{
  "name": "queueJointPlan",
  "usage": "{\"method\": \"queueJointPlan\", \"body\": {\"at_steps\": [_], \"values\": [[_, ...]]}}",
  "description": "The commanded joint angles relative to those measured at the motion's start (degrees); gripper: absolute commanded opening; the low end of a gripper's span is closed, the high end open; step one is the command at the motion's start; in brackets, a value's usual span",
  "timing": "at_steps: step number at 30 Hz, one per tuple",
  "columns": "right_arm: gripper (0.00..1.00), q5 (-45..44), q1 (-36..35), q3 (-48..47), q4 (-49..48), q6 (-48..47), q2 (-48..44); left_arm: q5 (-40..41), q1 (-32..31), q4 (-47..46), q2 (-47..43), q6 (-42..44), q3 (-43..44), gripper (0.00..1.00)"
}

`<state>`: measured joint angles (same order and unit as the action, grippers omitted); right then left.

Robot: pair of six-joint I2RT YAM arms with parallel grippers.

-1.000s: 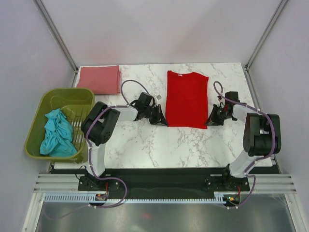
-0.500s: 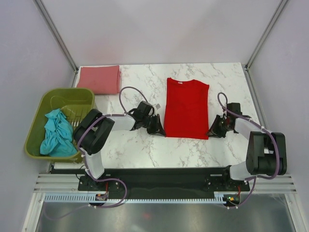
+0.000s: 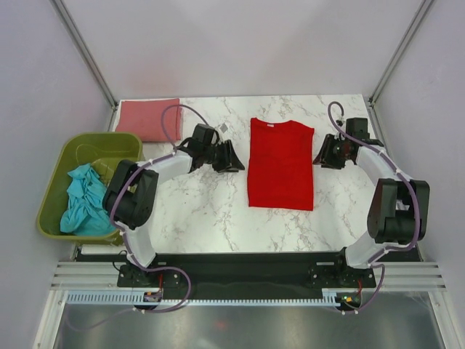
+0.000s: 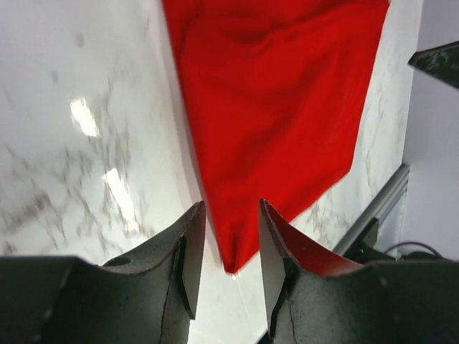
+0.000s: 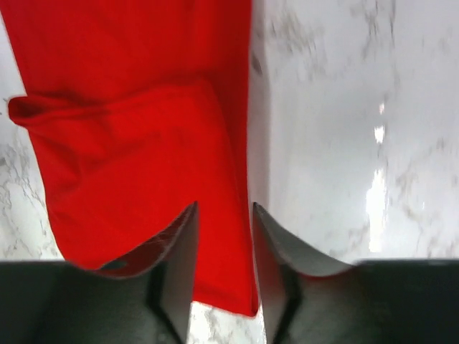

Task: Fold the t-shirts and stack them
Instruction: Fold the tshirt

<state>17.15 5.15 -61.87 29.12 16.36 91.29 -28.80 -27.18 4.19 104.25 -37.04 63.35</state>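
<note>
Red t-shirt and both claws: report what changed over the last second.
The left claw and right claw pulled the red t-shirt slightly toward the robot by its near corners, let go, and moved away along its sides. Both now stand open beside it. The folded pink t-shirt, the teal t-shirt and the basket stayed put.

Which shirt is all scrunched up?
The teal cloth t-shirt, bunched in the olive-green plastic basket. The bright red t-shirt lies flat; the dusty pink t-shirt is neatly folded.
</note>
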Motion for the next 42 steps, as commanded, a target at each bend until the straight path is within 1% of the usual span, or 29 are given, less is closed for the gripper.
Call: {"method": "queueJointPlan", "body": {"at_steps": [1,3,6,10,16,21,24,26,27,28,29,30,31,32,33,36,39,42], "values": [[0.47,3.5,0.3,-3.7,-3.5,-6.6,3.7,-1.3,0.8,-0.6,5.0,7.7,8.3,0.43],[0.48,5.1,0.3,-4.5,-4.5,-9.7,4.8,-2.1,1.2,-0.5,9.1,9.8,10.8,0.43],[0.47,7.5,0.4,-7.1,-5.0,-12.0,8.5,-4.3,1.9,-0.6,12.6,11.2,15.6,0.46],[0.47,10.1,0.4,-10.1,-5.0,-13.6,14.0,-6.3,1.9,-0.6,17.4,12.9,21.0,0.48],[0.46,10.2,0.5,-13.9,-4.9,-14.5,18.4,-7.3,1.9,-0.4,22.0,13.1,24.0,0.48],[0.41,11.9,0.5,-15.1,-5.3,-14.4,20.1,-8.7,1.9,-0.6,24.4,12.8,25.9,0.47],[0.35,12.3,0.5,-15.4,-5.8,-14.2,20.6,-9.3,1.9,-0.5,26.1,11.8,27.8,0.45],[0.23,12.5,0.6,-15.5,-5.9,-14.1,21.0,-9.5,1.9,-0.6,26.9,11.3,28.9,0.39],[0.11,12.4,0.6,-15.5,-6.0,-14.1,21.5,-9.4,1.9,-0.5,27.3,10.7,29.4,0.31],[0.06,12.0,0.7,-15.4,-6.0,-14.0,21.5,-9.3,2.0,-0.5,27.4,10.3,29.5,0.13],[0.02,11.2,0.9,-15.0,-6.0,-14.2,21.4,-9.0,2.0,-0.5,27.5,9.9,29.3,0.06],[0.00,10.3,1.1,-14.8,-6.3,-14.0,21.0,-8.1,2.2,-0.5,27.4,8.5,28.8,0.02],[0.00,9.3,1.6,-14.2,-6.6,-13.6,20.9,-7.7,2.7,-0.5,27.2,7.8,28.5,0.02],[0.00,6.5,2.0,-13.8,-7.0,-13.1,20.6,-7.2,2.9,-0.5,27.1,7.2,28.2,0.02],[0.00,6.0,2.1,-13.3,-8.5,-12.4,19.8,-5.9,3.2,-0.5,27.0,5.9,27.8,0.02],[0.00,5.8,2.6,-10.6,-12.8,-11.2,17.5,-4.6,4.1,-0.7,26.9,3.9,27.3,0.02],[0.00,6.8,2.7,-9.5,-14.0,-10.6,16.8,-4.0,4.4,-0.6,26.6,2.9,27.4,0.02],[0.00,9.0,2.7,-10.4,-14.0,-9.8,18.2,-6.4,4.4,-0.7,27.7,2.8,29.3,0.02]]}}
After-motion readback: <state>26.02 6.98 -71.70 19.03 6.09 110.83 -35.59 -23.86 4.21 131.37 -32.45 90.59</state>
